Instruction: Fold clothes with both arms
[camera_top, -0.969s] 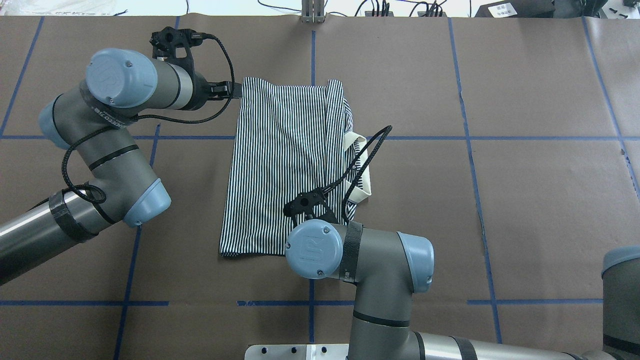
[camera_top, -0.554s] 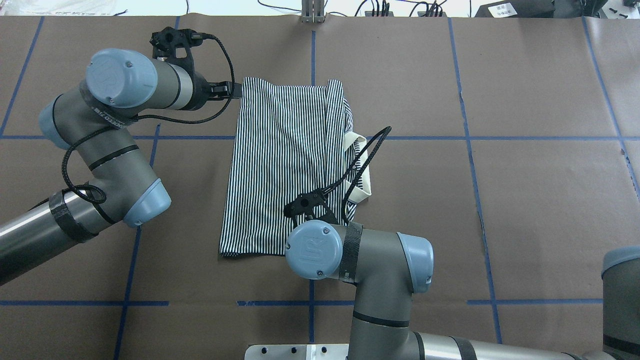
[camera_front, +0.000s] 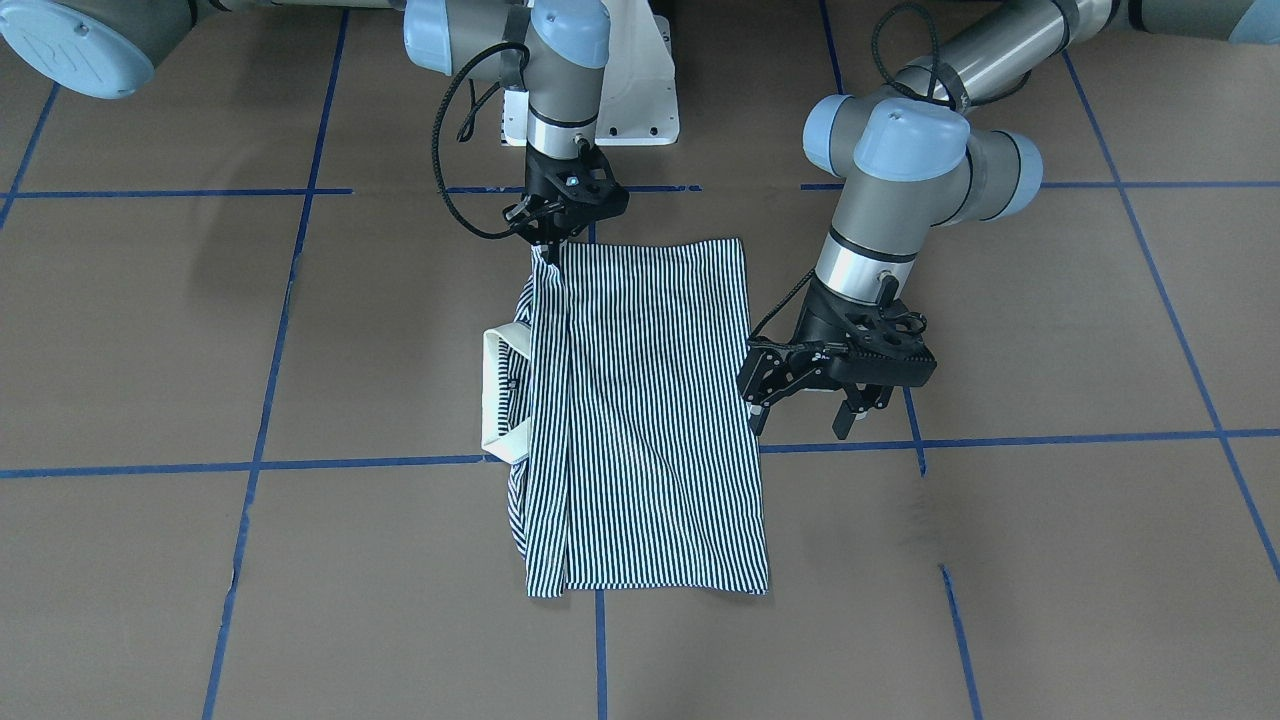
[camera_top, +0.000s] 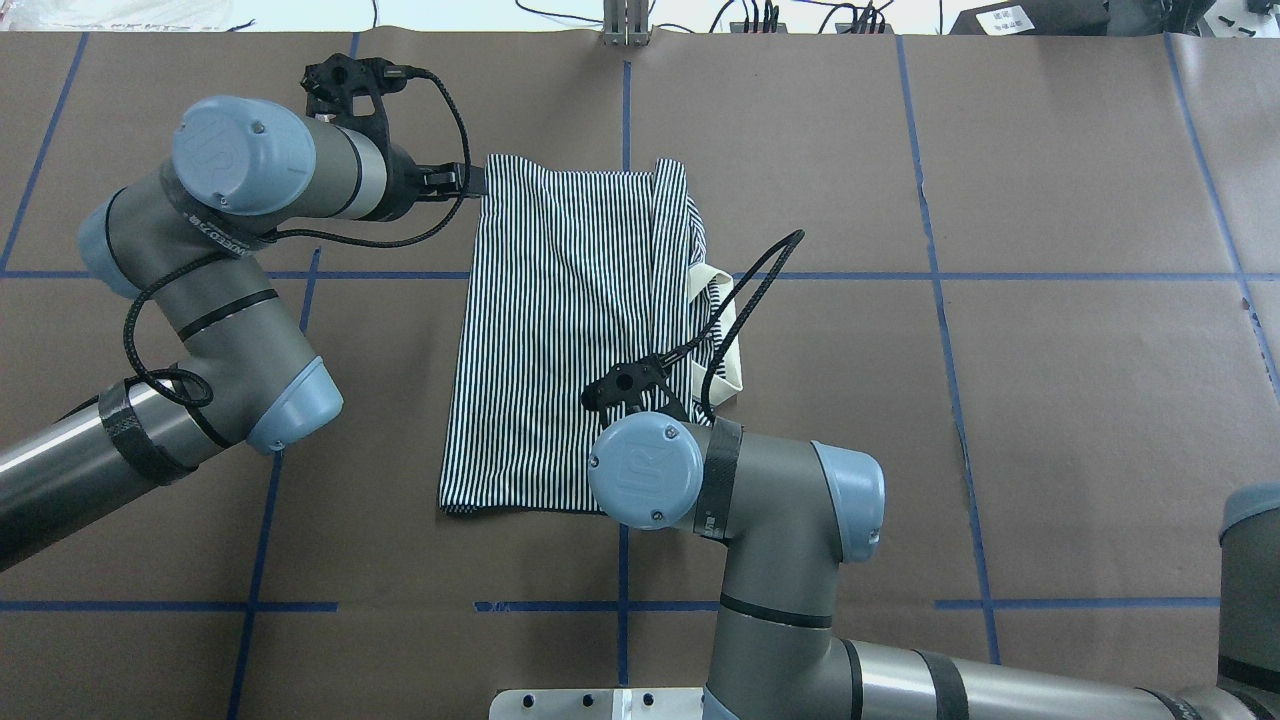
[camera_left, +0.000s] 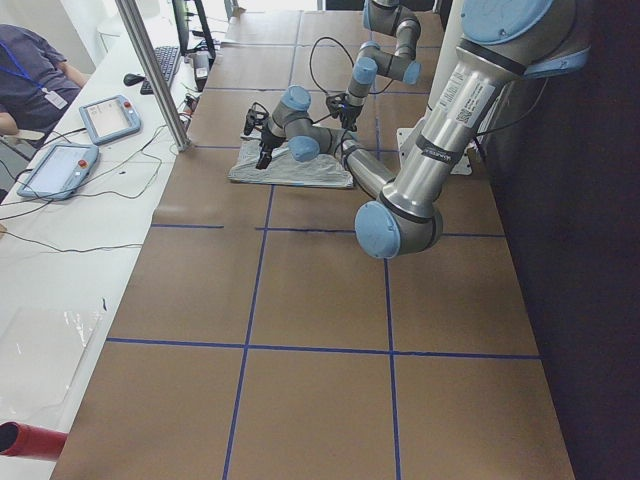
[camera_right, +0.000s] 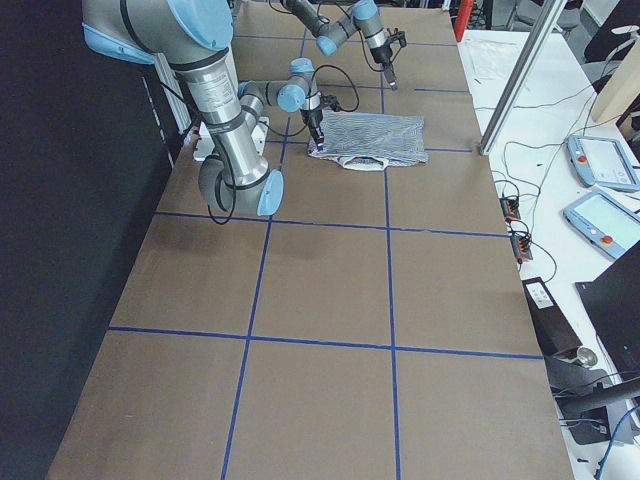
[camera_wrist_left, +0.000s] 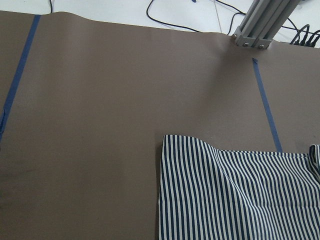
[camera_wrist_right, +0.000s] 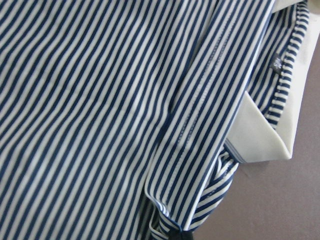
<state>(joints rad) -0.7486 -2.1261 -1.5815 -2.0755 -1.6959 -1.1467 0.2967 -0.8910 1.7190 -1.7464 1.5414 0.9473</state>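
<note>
The striped polo shirt (camera_front: 650, 400) lies folded into a long rectangle in the middle of the table (camera_top: 560, 320). Its cream collar (camera_front: 497, 390) sticks out on the robot's right side (camera_top: 730, 340). My right gripper (camera_front: 548, 245) is shut on the shirt's near right corner and holds that striped edge slightly raised. The right wrist view shows the pinched fold at its bottom edge (camera_wrist_right: 172, 234). My left gripper (camera_front: 800, 415) is open and empty, hovering just off the shirt's left edge by the far left corner (camera_top: 475, 180). That corner (camera_wrist_left: 172, 145) shows in the left wrist view.
The table is covered in brown paper with blue tape lines (camera_top: 940, 275). The white pedestal base (camera_front: 640, 90) stands at the near edge. An aluminium post (camera_top: 625, 25) and cables stand at the far edge. A person (camera_left: 30, 80) and tablets are beyond the far side.
My right arm has moved a little to the right and away from the base, taking the gripped shirt corner with it. The left arm has not moved.
</note>
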